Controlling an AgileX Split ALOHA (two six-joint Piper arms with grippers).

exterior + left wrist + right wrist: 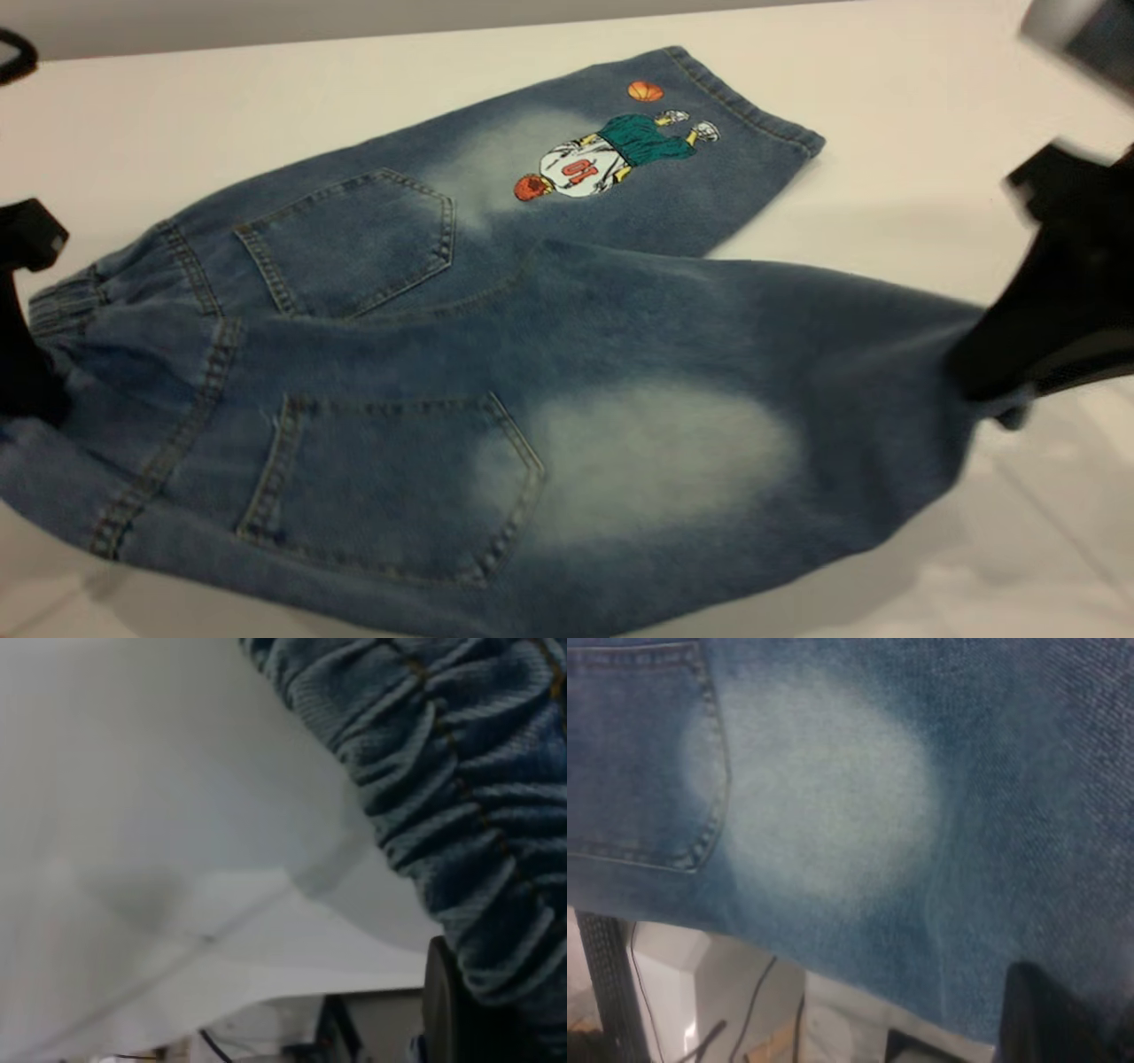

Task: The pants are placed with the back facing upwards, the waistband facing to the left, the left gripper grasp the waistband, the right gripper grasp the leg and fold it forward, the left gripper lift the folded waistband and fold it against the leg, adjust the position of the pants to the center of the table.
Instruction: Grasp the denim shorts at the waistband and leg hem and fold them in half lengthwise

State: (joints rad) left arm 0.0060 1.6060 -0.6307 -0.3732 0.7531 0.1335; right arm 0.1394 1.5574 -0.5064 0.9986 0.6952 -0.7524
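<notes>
The blue denim pants (496, 354) lie back up on the white table (886, 221), with both patch pockets showing. My left gripper (35, 390) is at the left, shut on the gathered waistband (62, 306), whose ruffles (461, 788) fill the left wrist view beside one dark finger (443, 1010). At the right, my right gripper (992, 381) is shut on the hem end of the leg (656, 461) with the pale oval patch (824, 788). This near half of the pants hangs raised between the two grippers. The far leg with the basketball player print (611, 155) rests flat on the table.
The table's far edge (354, 31) runs behind the printed leg, with bare white surface at the right (930, 106). Under the raised cloth the right wrist view shows the table's near edge, a black stand (602, 983) and cables (753, 992) below.
</notes>
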